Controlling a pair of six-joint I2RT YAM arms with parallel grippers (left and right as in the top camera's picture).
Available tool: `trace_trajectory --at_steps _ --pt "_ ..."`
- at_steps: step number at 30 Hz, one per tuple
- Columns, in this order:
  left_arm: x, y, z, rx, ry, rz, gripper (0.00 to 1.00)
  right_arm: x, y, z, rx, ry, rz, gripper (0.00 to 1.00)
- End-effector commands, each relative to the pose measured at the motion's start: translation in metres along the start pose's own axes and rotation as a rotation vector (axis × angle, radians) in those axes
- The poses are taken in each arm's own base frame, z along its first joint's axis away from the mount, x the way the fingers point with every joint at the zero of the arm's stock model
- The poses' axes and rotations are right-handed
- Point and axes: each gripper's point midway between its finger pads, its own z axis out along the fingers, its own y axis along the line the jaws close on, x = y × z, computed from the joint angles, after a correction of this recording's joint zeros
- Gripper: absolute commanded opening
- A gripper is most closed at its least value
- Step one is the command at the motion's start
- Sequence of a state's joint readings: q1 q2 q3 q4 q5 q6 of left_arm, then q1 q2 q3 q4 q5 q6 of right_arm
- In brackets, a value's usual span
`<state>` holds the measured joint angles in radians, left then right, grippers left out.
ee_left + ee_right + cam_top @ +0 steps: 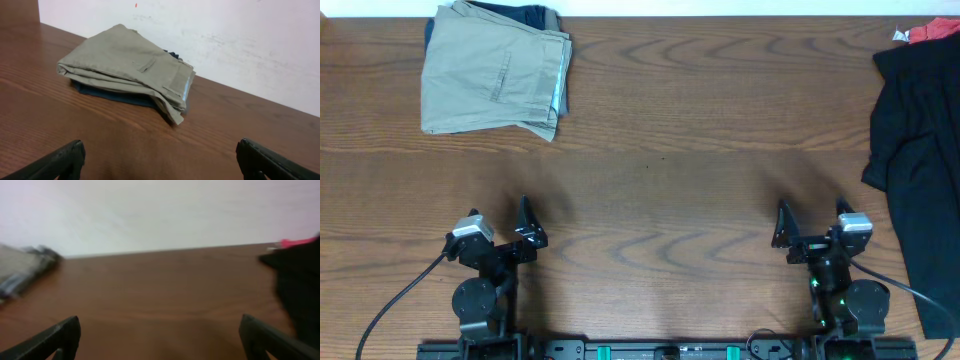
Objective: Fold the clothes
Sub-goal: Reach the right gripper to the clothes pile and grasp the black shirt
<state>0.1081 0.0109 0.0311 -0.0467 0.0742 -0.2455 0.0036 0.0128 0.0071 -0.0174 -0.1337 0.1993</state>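
The black garment point(920, 150) lies crumpled along the right edge of the table, running from the far right corner toward the front. It also shows at the right edge of the blurred right wrist view point(297, 280). My left gripper point(500, 228) is open and empty near the front left of the table. My right gripper point(812, 222) is open and empty near the front right, a short way left of the black garment. Both wrist views show only bare wood between the fingers point(160, 160) point(160, 340).
Folded khaki-tan trousers point(495, 70) lie at the far left on top of a dark blue folded garment point(125, 97). A red shirt point(932, 32) peeks out at the far right corner. A white wall point(225, 35) stands behind the table.
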Motion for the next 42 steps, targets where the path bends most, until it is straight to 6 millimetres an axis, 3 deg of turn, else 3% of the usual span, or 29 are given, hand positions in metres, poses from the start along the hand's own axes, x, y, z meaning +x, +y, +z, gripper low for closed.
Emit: trace_trajectory --at_steps 1,4,8,10,14,17,20,26,28,34,38,42 --pt "0.015 0.004 0.002 -0.005 0.036 0.013 0.98 0.000 0.058 -0.010 -0.334 0.087 0.380 0.99" --pt "0.015 0.004 0.002 -0.005 0.036 0.012 0.98 0.013 0.097 -0.032 -0.556 0.277 0.595 0.99" --pt "0.015 0.004 0.002 -0.005 0.036 0.013 0.98 0.010 0.098 -0.032 -0.546 0.311 0.735 0.99" --pt "0.015 0.004 0.002 -0.005 0.036 0.013 0.98 -0.008 0.097 -0.030 -0.560 0.222 0.709 0.99" --pt "0.015 0.004 0.002 -0.005 0.036 0.013 0.98 -0.063 0.099 -0.038 -0.612 -0.058 0.480 0.99" --pt "0.015 0.004 0.002 -0.005 0.036 0.013 0.98 -0.082 0.082 -0.029 -0.476 -0.123 0.404 0.99" --pt "0.015 0.004 0.002 -0.005 0.036 0.013 0.98 -0.086 0.058 -0.012 -0.278 -0.083 0.272 0.99" --pt "0.015 0.004 0.002 -0.005 0.036 0.013 0.98 -0.090 -0.029 0.027 0.287 0.144 0.133 0.99" --pt "0.015 0.004 0.002 -0.005 0.036 0.013 0.98 -0.090 -0.049 0.043 0.405 0.248 0.090 0.99" --pt "0.015 0.004 0.002 -0.005 0.036 0.013 0.98 -0.066 -0.087 0.102 0.550 0.665 0.080 0.99" --pt "0.015 0.004 0.002 -0.005 0.036 0.013 0.98 -0.055 -0.109 0.135 0.603 0.808 0.033 0.99" --pt "0.015 0.004 0.002 -0.005 0.036 0.013 0.98 -0.028 -0.133 0.158 0.598 0.931 -0.056 0.98"
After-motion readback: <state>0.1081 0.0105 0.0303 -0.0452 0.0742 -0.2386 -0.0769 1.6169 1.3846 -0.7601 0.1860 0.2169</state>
